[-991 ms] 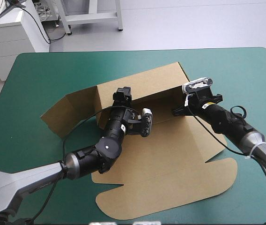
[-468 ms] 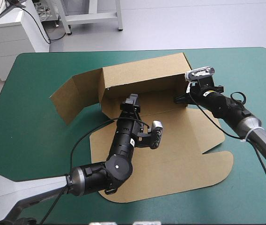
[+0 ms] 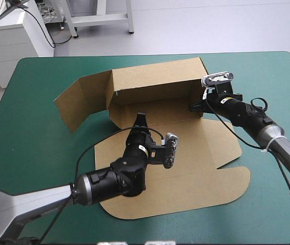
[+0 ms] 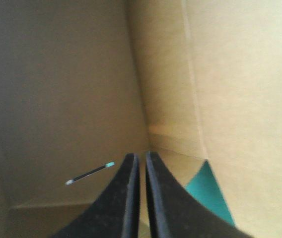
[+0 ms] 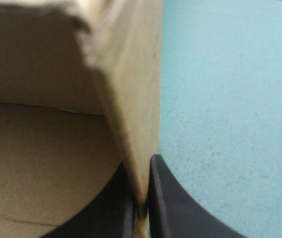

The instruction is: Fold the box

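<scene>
Left gripper [image 3: 140, 117] is being pulled back, clenched empty; a raised wall of the brown cardboard box [image 3: 186, 163] is being pinched by right gripper [image 3: 192, 106], near flaps still flat.

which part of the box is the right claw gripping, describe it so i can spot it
On the teal-green table lies the brown box, its far part raised. At the right end of the back wall stands a short side wall, the only panel pinched in the right claw.
</scene>
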Controlling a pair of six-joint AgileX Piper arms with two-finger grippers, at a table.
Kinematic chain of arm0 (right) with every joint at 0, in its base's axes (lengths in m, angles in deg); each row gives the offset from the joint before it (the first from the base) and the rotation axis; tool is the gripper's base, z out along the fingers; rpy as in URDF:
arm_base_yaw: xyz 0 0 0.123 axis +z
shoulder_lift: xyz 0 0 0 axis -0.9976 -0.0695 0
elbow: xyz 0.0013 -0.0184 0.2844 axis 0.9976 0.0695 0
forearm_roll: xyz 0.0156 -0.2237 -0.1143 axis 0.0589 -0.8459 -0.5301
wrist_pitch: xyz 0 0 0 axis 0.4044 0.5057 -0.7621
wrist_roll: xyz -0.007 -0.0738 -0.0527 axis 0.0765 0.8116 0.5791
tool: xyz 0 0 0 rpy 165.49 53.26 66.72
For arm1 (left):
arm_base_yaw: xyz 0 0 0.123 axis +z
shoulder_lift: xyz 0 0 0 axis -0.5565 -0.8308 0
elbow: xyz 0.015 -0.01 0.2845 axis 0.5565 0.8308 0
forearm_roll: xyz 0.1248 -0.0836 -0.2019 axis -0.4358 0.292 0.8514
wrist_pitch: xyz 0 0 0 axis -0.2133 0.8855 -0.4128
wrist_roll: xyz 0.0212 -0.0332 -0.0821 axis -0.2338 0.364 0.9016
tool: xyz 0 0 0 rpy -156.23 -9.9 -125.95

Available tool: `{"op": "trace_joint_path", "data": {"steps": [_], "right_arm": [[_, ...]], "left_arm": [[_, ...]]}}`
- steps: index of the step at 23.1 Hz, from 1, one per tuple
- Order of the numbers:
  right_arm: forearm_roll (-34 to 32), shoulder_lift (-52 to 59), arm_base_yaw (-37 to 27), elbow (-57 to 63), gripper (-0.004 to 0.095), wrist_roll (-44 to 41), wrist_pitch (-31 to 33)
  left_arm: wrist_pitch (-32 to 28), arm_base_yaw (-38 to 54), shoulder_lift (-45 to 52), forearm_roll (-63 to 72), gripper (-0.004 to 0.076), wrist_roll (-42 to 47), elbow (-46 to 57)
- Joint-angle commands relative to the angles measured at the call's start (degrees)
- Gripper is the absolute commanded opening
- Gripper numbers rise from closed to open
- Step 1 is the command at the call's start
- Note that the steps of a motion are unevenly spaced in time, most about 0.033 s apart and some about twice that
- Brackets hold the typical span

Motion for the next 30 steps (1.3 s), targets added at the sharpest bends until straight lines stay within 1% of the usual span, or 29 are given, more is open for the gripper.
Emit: {"op": "trace_joint_path", "data": {"steps": [1, 2, 3, 4, 5, 6, 8, 9, 10, 11, 12, 13, 14, 16, 20, 22, 25, 27, 30], "right_arm": [[0.61, 2.28, -0.35, -2.27, -0.0012, -0.64, -2.10], [0.61, 2.28, -0.35, -2.27, -0.0011, -0.64, -1.75], [0.61, 2.28, -0.35, -2.27, -0.0012, -0.64, -1.17], [0.61, 2.28, -0.35, -2.27, -0.0012, -0.64, -0.87], [0.61, 2.28, -0.35, -2.27, -0.0012, -0.64, -0.21], [0.61, 2.28, -0.35, -2.27, -0.0012, -0.64, 0.07], [0.61, 2.28, -0.35, -2.27, -0.0012, -0.64, 1.06], [0.61, 2.28, -0.35, -2.27, -0.0012, -0.64, 1.19], [0.61, 2.28, -0.35, -2.27, -0.0012, -0.64, 1.19], [0.61, 2.28, -0.35, -2.27, -0.0012, -0.64, 1.19], [0.61, 2.28, -0.35, -2.27, -0.0012, -0.64, 1.24], [0.61, 2.28, -0.35, -2.27, -0.0012, -0.64, 1.24], [0.61, 2.28, -0.35, -2.27, -0.0012, -0.64, 1.34], [0.61, 2.28, -0.35, -2.27, -0.0012, -0.64, 1.68], [0.61, 2.28, -0.35, -2.27, -0.0013, -0.64, 2.32], [0.61, 2.28, -0.35, -2.27, -0.0013, -0.73, 2.74], [0.61, 2.28, -0.35, -2.27, -0.0013, -0.89, 2.86], [0.61, 2.28, -0.35, -2.27, -0.0013, -0.89, 2.86], [0.61, 2.28, -0.35, -3.15, -0.0013, -1.38, 4.71]], "left_arm": [[2.20, 5.19, 2.42, 26.63, 0.0014, -21.86, -14.07], [3.91, 7.77, 2.42, 34.24, 0.0014, -25.89, -17.60], [7.17, 12.46, 2.30, 43.67, 0.0014, -30.31, -24.45], [8.85, 15.45, 2.30, 47.67, 0.0014, -31.40, -27.54], [10.76, 21.40, 2.30, 53.59, 0.0014, -31.40, -32.39], [11.73, 24.99, 2.30, 56.14, 0.0014, -31.40, -34.71], [13.80, 40.25, 2.30, 68.72, 0.0014, -31.40, -39.82], [13.92, 44.45, 2.30, 72.80, 0.0014, -31.30, -40.02], [13.92, 51.94, 2.30, 81.07, 0.0013, -30.70, -39.89], [13.92, 55.96, 2.30, 84.88, 0.0006, -29.69, -39.62], [13.92, 63.49, 2.30, 91.47, -0.0009, -29.16, -38.82], [13.92, 67.07, 2.30, 94.83, -0.0008, -29.16, -38.51], [14.01, 73.07, 2.30, 100.07, -0.0008, -28.09, -37.48], [14.33, 80.77, 2.30, 103.75, -0.0008, -28.33, -35.15], [13.88, 88.38, 2.30, 103.77, -0.0008, -27.76, -29.27], [12.23, 91.25, 2.30, 105.82, -0.0008, -27.76, -24.67], [8.21, 93.77, 2.30, 112.28, -0.0008, -27.95, -17.09], [6.08, 94.74, 2.30, 117.98, -0.0008, -30.11, -12.64], [3.54, 95.48, 2.30, 121.47, -0.0008, -32.85, -6.73]]}}
